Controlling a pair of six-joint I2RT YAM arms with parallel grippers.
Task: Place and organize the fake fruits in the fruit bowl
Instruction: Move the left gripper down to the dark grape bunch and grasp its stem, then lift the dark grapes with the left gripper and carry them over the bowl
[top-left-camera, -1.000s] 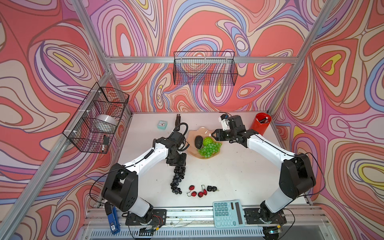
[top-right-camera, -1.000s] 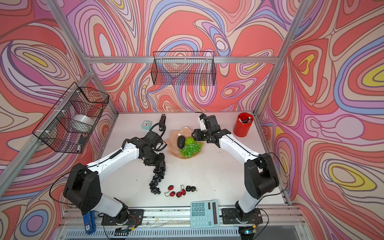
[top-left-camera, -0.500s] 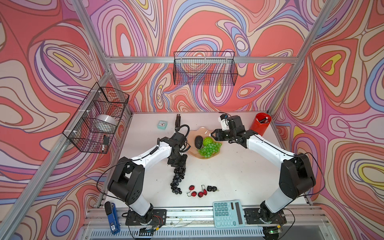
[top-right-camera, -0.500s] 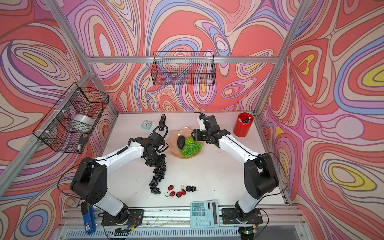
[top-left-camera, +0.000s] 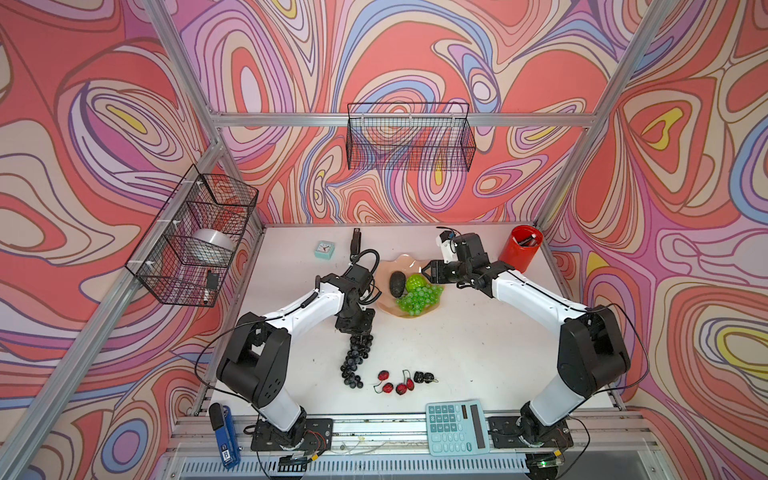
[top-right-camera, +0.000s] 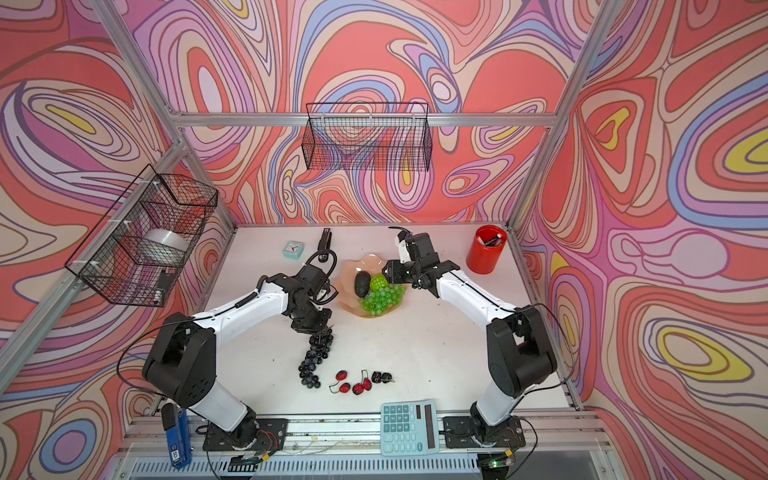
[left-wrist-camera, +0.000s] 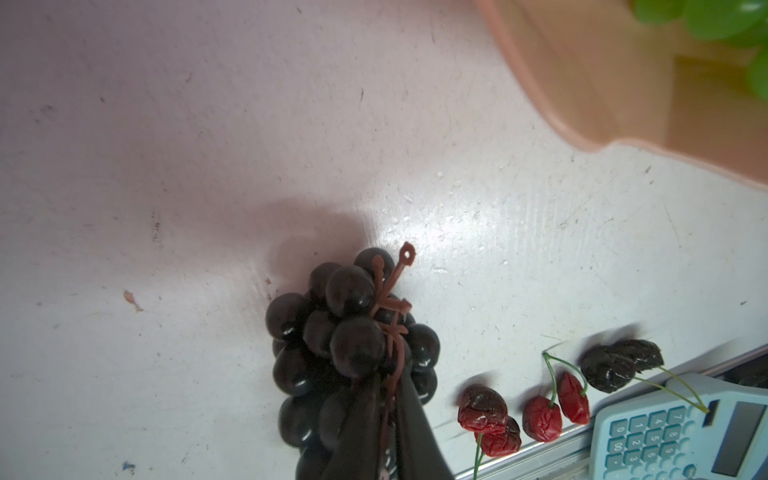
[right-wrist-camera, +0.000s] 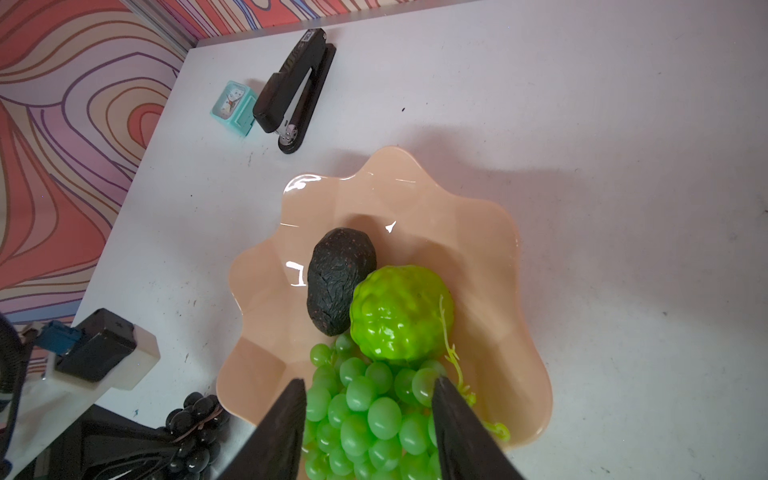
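The left fingers (left-wrist-camera: 417, 440) are pressed together on the brown stem of the dark purple grape bunch (left-wrist-camera: 332, 332), which trails along the desk (top-left-camera: 457, 353) just beside the fruit bowl (right-wrist-camera: 478, 232). The right fingers (right-wrist-camera: 282, 436) stand apart, holding nothing, one on each side of the green grape bunch (right-wrist-camera: 365, 407) in the bowl. They hang well above the grapes, not touching them. A dark avocado (right-wrist-camera: 338, 278) and a bumpy lime-green ball (right-wrist-camera: 399, 316) touch each other in the bowl. The red cherries (top-left-camera: 395, 384) and black berries (top-left-camera: 424, 377) lie on the desk near the front.
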